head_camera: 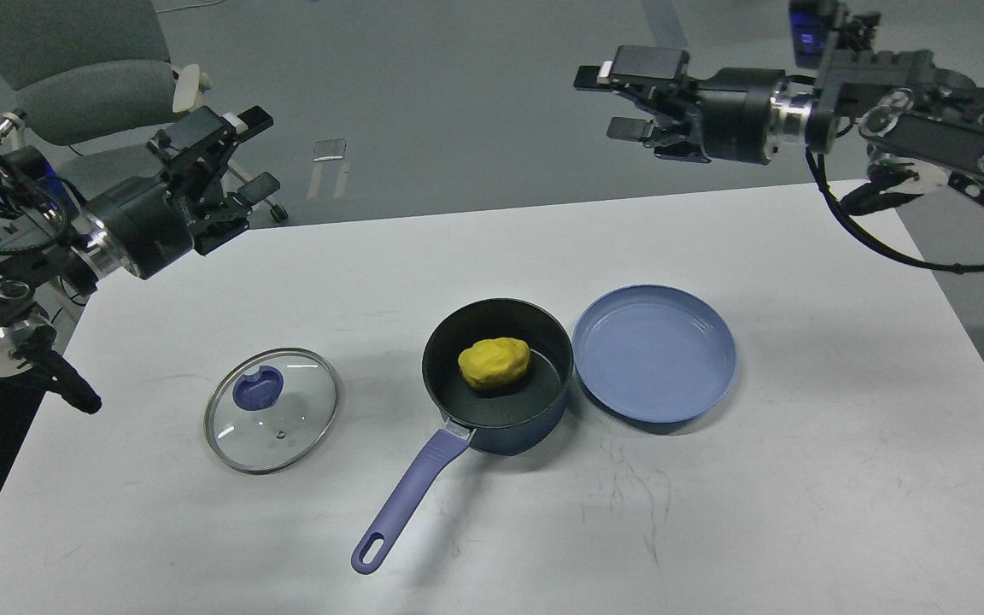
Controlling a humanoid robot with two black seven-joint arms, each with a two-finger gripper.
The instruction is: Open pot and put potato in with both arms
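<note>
Though no writing readable: potato (pixel 494 362) in pot (pixel 499 374), left claw (pixel 254 155) and right claw (pixel 610 102) agape

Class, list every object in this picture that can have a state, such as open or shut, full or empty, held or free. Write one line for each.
pot: open, lid off, upright on the table
potato: inside the pot, free
glass lid: lying on the table left of the pot, free
blue plate: empty, beside the pot
left gripper: open, holding nothing, raised
right gripper: open, holding nothing, raised
</note>
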